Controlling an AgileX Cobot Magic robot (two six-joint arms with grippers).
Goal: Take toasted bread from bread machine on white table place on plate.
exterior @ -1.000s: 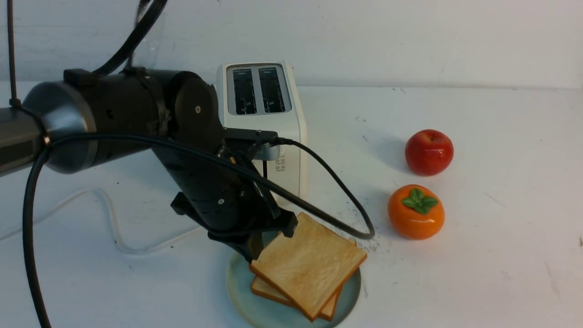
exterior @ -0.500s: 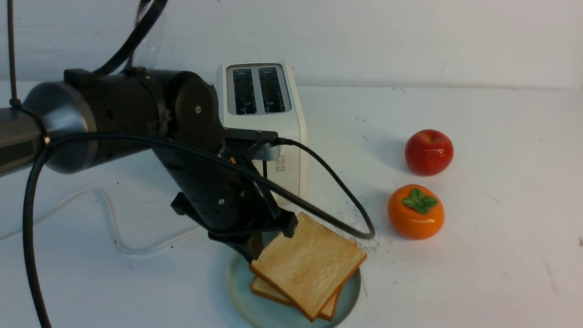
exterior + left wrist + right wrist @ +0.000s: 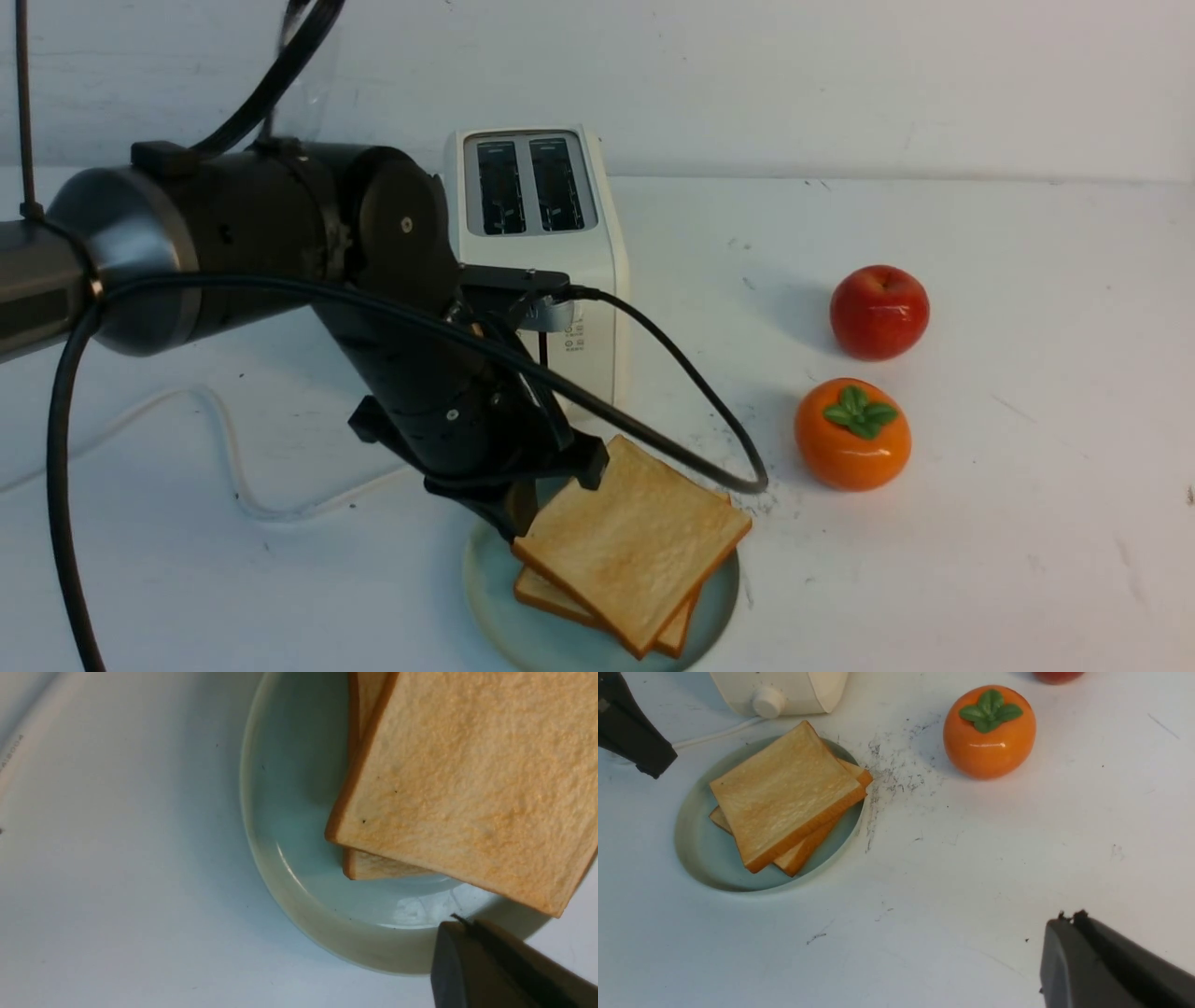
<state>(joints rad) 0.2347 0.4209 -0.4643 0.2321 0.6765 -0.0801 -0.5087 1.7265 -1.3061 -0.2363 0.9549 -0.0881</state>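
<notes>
Two slices of toasted bread lie stacked on the teal plate (image 3: 485,579) on the white table (image 3: 1008,579). The upper slice (image 3: 635,541) lies askew over the lower slice (image 3: 551,593). The white bread machine (image 3: 537,215) stands just behind, both slots empty. My left gripper (image 3: 518,518) hovers over the plate's far-left rim, beside the upper slice and not touching it, shut and empty. In the left wrist view its tip (image 3: 460,926) is over the rim (image 3: 280,858). My right gripper (image 3: 1069,917) is shut and empty above bare table, and is out of the front view.
A red apple (image 3: 879,311) and an orange persimmon (image 3: 852,434) sit to the right of the plate. The toaster's white cord (image 3: 224,448) trails off to the left. My left arm's black cable (image 3: 691,373) loops down near the plate's far edge.
My left gripper has barely moved. The two slices and the plate have not moved.
</notes>
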